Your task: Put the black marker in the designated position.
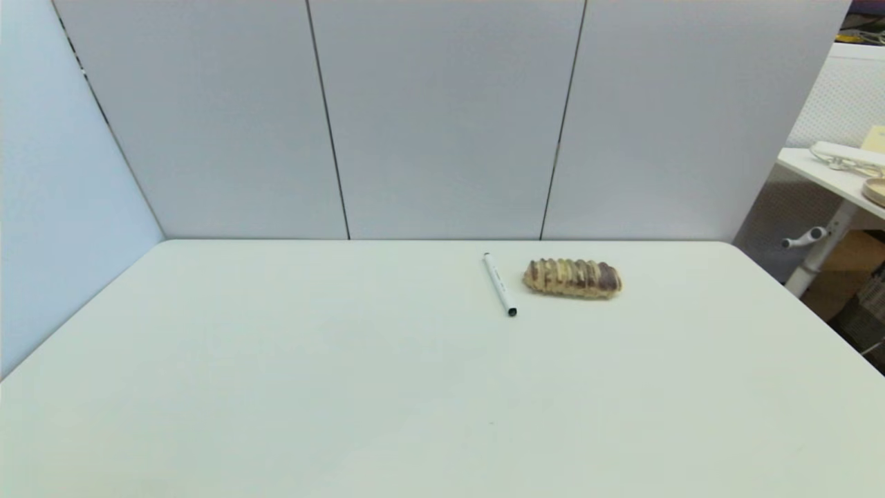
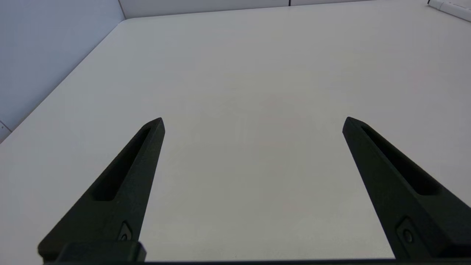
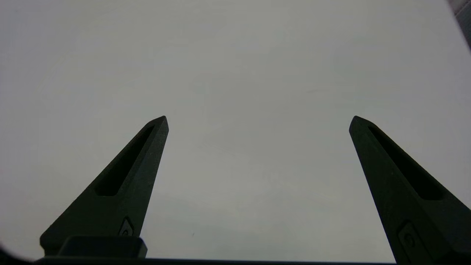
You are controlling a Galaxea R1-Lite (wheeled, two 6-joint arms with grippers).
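Note:
The black marker (image 1: pixel 499 284), a slim white pen with black tips, lies flat on the white table (image 1: pixel 276 360) near its far edge, right of centre. Just to its right rests a ridged brown-and-tan bread loaf (image 1: pixel 572 278), a small gap apart. A stretch of the marker (image 2: pixel 449 6) shows at the corner of the left wrist view. Neither arm appears in the head view. My left gripper (image 2: pixel 253 121) is open over bare table, far from the marker. My right gripper (image 3: pixel 259 120) is open too, with only bare table between its fingers.
Grey partition panels (image 1: pixel 442 117) wall the table at the back and left. Beyond the table's right edge stands another white table (image 1: pixel 833 176) with small items on it.

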